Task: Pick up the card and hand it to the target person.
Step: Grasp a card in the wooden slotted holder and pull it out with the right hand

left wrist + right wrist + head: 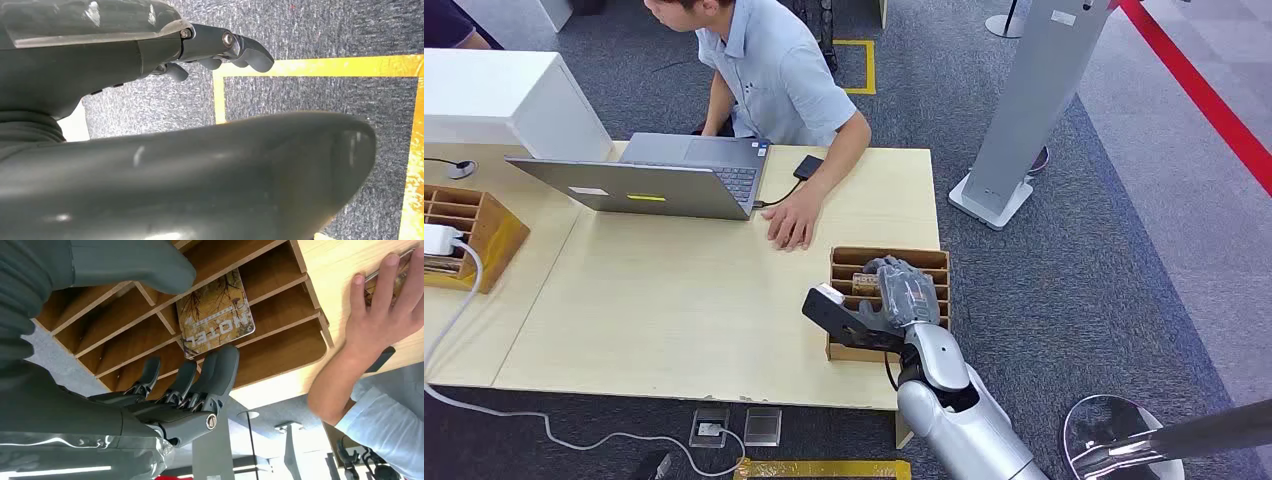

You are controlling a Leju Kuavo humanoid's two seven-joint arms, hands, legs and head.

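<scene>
- I see my right hand [894,300] over the wooden slotted rack [936,258], fingers [220,372] spread, holding nothing.
- The glossy rectangular card [216,312] lies in a rack compartment, just beyond those fingers.
- My left hand [220,47] hangs with fingers loosely curled, empty, above grey carpet [320,110].
- A person's hand [790,222] rests on the pale wood tabletop [674,300] beside the rack.

A pale wooden table [684,300] carries everything: an open grey laptop [664,175] sits at about eleven o'clock from its centre, and a small black adapter lies near the far edge at about one o'clock. A person's hand [790,222] rests flat on the top just right of the laptop, while a slotted wooden organiser [842,262] stands at the right edge at about four o'clock. A second wooden organiser [486,225] sits at nine o'clock, with a white cable [449,315] trailing past it.
</scene>
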